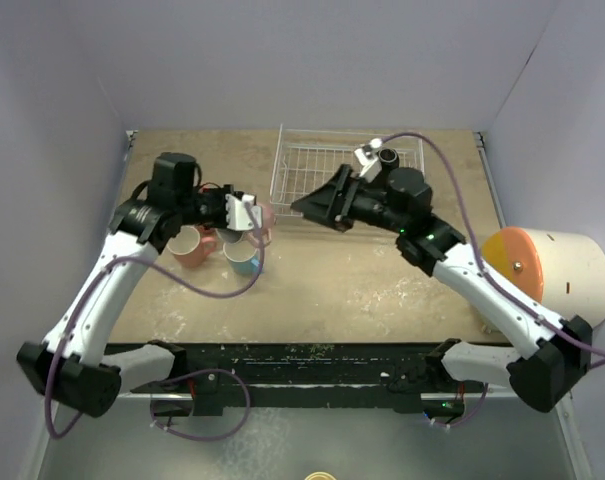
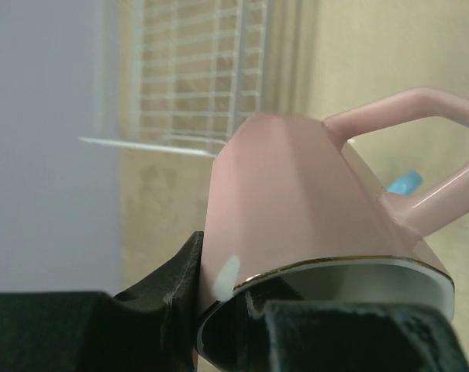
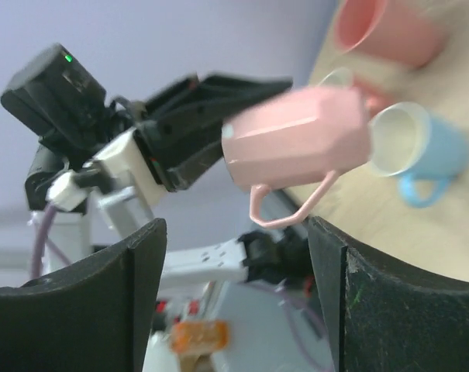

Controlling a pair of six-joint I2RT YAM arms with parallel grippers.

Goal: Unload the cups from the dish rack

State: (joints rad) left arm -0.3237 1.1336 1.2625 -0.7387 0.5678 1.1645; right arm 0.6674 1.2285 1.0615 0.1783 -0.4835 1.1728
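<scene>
We held the pink cup (image 2: 296,194) by its rim, left hand (image 1: 247,213) pinching, over the counter (image 1: 382,280) nr the blue cup (image 1: 244,260) & salmon cup (image 1: 190,245), prob. to set it there. Right hand (image 1: 310,204) spread, empty, by the rack (image 1: 302,160).

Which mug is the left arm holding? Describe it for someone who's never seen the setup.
Find the white wire dish rack at the back of the table; just off its left edge, the left arm's fingers pinch the rim of a pink mug. Unlike the salmon mug and light blue mug on the table beside it, it hangs in the air, tipped sideways.
</scene>
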